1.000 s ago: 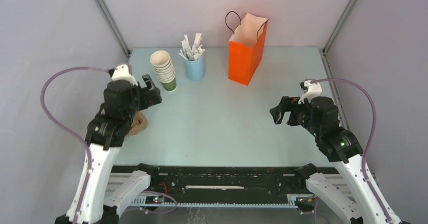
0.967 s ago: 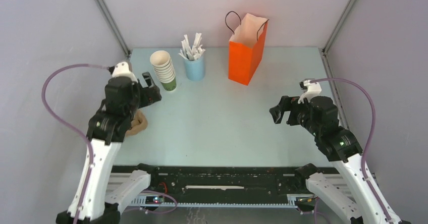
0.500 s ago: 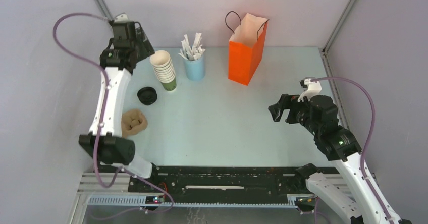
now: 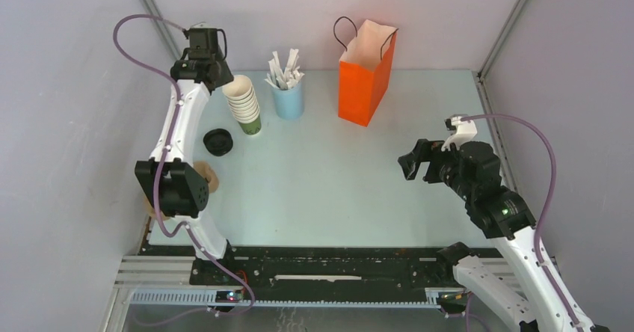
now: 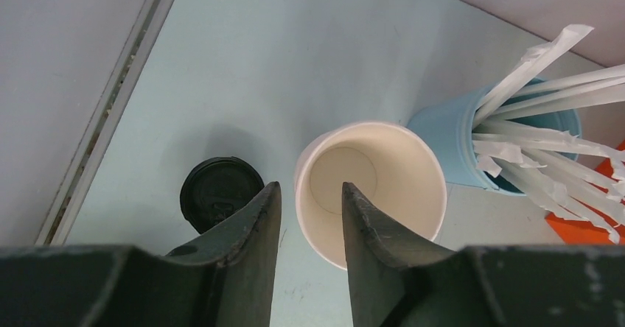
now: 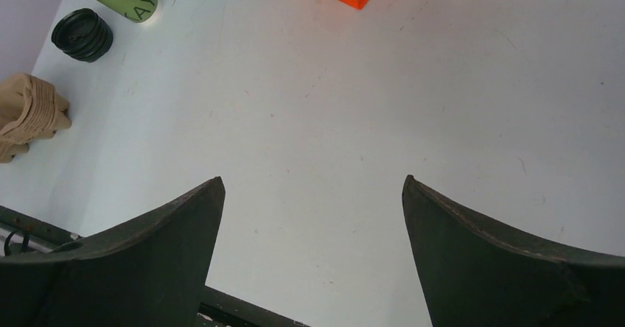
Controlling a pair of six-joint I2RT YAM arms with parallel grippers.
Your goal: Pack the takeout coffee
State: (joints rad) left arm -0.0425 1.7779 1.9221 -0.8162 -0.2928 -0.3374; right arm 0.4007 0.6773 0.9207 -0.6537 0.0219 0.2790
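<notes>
One orange bag (image 4: 366,78), one cup stack (image 4: 243,106), one blue cup (image 4: 288,102), one stack of black lids (image 4: 218,141).

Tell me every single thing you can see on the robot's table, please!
paper cups: one stack, cream rims with green at the bottom, far left of the table.
blue cup: one, light blue, right of the stack.
white sticks: a bunch, standing in the blue cup.
paper bag: one, orange with black handles, standing open at the back.
black lids: one stack, round, black, on the near side of the cup stack.
brown bundle: one, tan, at the left edge.
table: one, pale blue.
left gripper: dark, over the top cup, jaws astride its rim.
right gripper: dark, open, over bare table on the right.
</notes>
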